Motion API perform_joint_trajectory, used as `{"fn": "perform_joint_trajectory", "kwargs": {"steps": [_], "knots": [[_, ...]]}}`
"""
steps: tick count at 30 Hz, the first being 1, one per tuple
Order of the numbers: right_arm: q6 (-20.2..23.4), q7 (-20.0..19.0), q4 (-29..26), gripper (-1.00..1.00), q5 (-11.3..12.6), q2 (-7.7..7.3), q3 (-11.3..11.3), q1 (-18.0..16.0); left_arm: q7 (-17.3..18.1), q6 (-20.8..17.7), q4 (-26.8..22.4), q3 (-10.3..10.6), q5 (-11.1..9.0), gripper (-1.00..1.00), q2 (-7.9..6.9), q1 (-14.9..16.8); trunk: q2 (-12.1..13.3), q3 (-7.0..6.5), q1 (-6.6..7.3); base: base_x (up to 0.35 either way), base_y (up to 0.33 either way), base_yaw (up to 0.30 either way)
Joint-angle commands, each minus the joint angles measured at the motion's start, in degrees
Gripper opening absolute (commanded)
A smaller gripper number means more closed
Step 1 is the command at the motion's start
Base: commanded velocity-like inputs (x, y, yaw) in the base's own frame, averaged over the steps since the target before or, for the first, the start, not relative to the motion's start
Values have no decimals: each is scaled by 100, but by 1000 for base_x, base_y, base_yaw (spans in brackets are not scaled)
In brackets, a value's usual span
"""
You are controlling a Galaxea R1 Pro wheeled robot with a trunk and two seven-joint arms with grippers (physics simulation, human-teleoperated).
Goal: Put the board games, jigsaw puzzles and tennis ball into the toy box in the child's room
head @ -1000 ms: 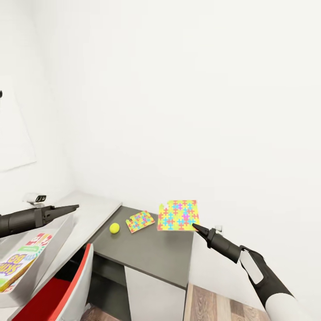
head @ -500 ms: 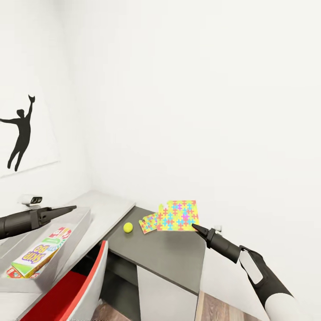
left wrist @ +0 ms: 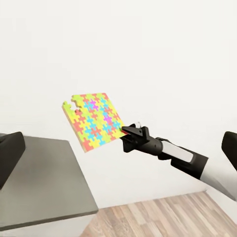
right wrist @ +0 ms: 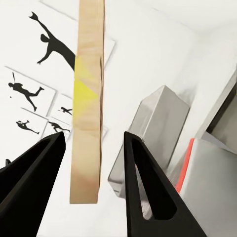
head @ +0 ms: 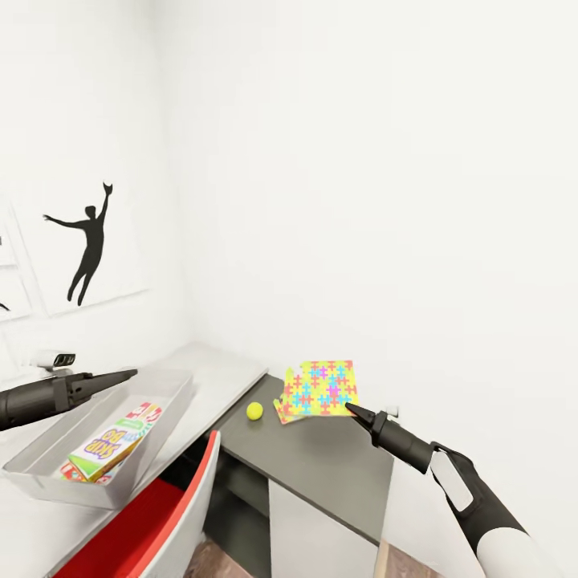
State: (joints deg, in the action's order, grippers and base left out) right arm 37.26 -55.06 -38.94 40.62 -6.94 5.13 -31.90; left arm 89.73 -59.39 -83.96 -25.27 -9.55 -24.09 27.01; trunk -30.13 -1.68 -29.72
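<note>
My right gripper (head: 350, 409) is shut on a corner of one jigsaw puzzle (head: 321, 388), a colourful sheet held up above the dark end of the table (head: 321, 466); the left wrist view shows the same puzzle (left wrist: 94, 121) and gripper (left wrist: 123, 132). The other jigsaw puzzle (head: 280, 412) lies on the table, mostly hidden behind the held one. The tennis ball (head: 254, 411) rests beside it. The grey toy box (head: 172, 417) on the pale table top holds a yellow-green-red board game (head: 112, 445). My left gripper (head: 124, 375) hangs open over the box's far left side.
A red chair (head: 152, 514) is tucked under the table between the two sections. White walls close the corner behind the table, with silhouette pictures (head: 88, 241) on the left one. Wood floor (left wrist: 163, 217) lies beyond the table's dark end.
The camera has swung left, so the table, ball and toy box sit further right in the picture. Both arms hold the same pose, the puzzle still in the right gripper.
</note>
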Motion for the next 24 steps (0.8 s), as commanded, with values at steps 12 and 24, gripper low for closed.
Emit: {"fn": "perform_joint_trajectory", "kwargs": {"steps": [12, 24], "knots": [[36, -22, 0, -100, 32, -13, 13, 0, 27, -61, 2, 4, 15, 100, 1, 2, 480, -279, 262, 0, 0, 189], [20, -42, 0, -100, 59, -10, 14, 0, 27, -61, 9, -1, 14, 100, 0, -1, 721, -390, 394, 0, 0, 11]]}}
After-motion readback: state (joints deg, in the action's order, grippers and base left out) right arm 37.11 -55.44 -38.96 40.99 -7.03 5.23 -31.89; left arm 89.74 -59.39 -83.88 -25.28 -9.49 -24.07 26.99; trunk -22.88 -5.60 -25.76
